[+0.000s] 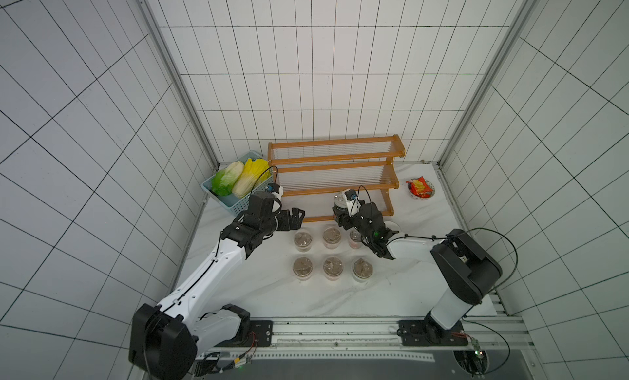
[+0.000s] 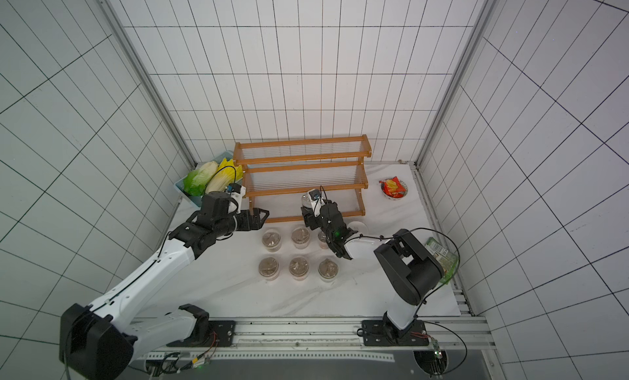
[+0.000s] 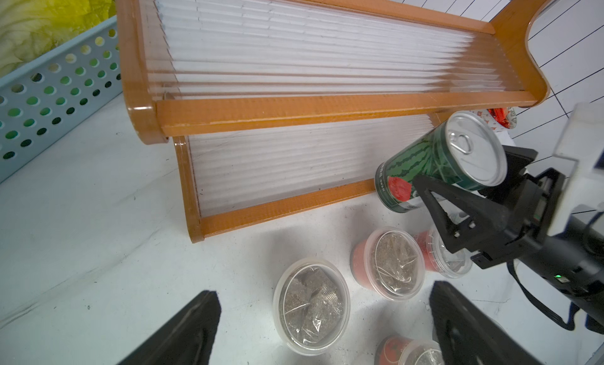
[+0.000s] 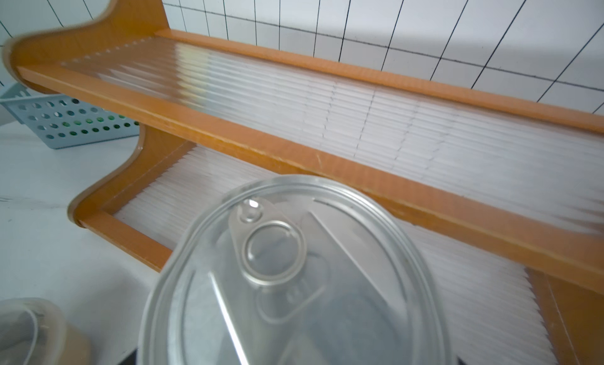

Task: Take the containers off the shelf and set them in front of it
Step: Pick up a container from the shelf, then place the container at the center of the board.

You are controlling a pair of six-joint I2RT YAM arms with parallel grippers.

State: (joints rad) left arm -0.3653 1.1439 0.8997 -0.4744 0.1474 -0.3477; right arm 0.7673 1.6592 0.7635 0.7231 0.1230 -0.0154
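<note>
Can (image 3: 441, 164), tilted, is gripped by right claw (image 1: 342, 213) over the shelf's (image 1: 335, 165) lowest tier, likely to clear its front rail before joining six cups (image 1: 303, 240) mid-table (image 1: 272, 300). Left claw (image 1: 296, 215) hangs open, empty.

We see white tiled walls (image 1: 306, 72) with dark grid lines far, left and right; a white marbled tabletop (image 1: 272, 293) below; a metal rail (image 1: 340, 329) along its near edge.

The shelf (image 3: 294, 110) has a glossy varnished wooden frame and clear ribbed plastic tiers, the jar (image 3: 438, 160) a shiny smooth metal lid, the cups (image 3: 312, 309) thin clear plastic, the basket (image 3: 49, 95) matt perforated plastic.
</note>
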